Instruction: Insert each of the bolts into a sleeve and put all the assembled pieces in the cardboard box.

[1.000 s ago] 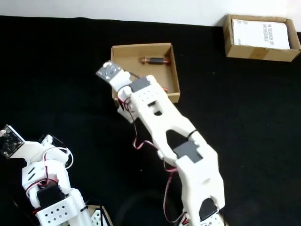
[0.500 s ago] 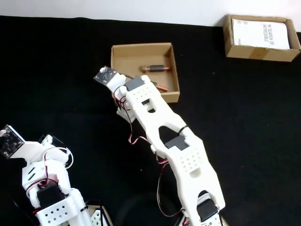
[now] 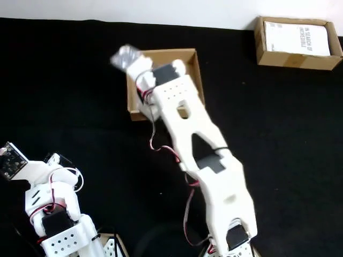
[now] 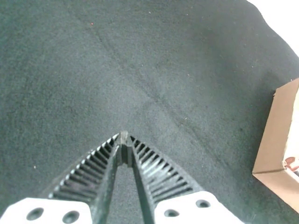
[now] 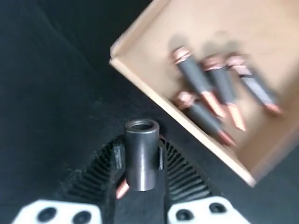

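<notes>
At the near edge of the table, the left arm (image 3: 53,214) is folded back over the black cloth (image 4: 93,70). The left gripper (image 4: 124,140) holds nothing; its ribbed fingers (image 4: 100,161) are pressed together, tips touching, above bare cloth. A corner of the cardboard box (image 4: 275,149) shows off to one side of it.

Farther in, the right arm (image 3: 198,144) stretches from the near edge toward the middle of the table, its wrist above the near left part of the cardboard box (image 3: 197,80). The right gripper (image 5: 140,145) pinches a dark sleeve (image 5: 141,161) between its fingers, the sleeve's open mouth facing the wrist camera. The sleeve is empty; the copper end seen below it belongs to a loose bolt on the cloth. In that wrist view the held sleeve hangs over cloth just short of the box wall (image 5: 149,91).

Inside the box lie four assembled pieces (image 5: 192,75), dark sleeves with copper ends, close together near that wall.

At the far right corner, well apart, a second cardboard box (image 3: 297,60) holds a white printed sheet (image 3: 297,37).
</notes>
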Robot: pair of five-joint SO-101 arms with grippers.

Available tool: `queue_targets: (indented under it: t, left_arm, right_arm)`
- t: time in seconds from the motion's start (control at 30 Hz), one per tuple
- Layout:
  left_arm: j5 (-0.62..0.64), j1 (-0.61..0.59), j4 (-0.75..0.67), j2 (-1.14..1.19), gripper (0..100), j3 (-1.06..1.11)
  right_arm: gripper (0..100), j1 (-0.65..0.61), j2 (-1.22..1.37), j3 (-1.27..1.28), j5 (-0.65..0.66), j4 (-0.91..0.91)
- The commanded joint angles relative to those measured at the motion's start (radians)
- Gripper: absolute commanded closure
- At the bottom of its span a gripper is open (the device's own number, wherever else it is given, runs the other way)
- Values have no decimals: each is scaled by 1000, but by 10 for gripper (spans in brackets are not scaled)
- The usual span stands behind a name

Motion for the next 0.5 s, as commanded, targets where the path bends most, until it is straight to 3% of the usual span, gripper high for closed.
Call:
queue_targets:
  t: [0.0, 0.13, 0.23, 0.47]
  left_arm:
    - [2, 39, -11, -4, 990, 18]
    - [3, 70, 28, -4, 990, 18]
    - [3, 157, 86, -5, 990, 15]
    - [-103, 360, 338, -5, 985, -200]
  right_arm:
    - [991, 50, -196, -154, -133, 91]
    - [991, 173, -360, -114, -261, 91]
    - [991, 242, -516, 71, -304, 93]
    - [991, 220, -1093, 1058, -319, 7]
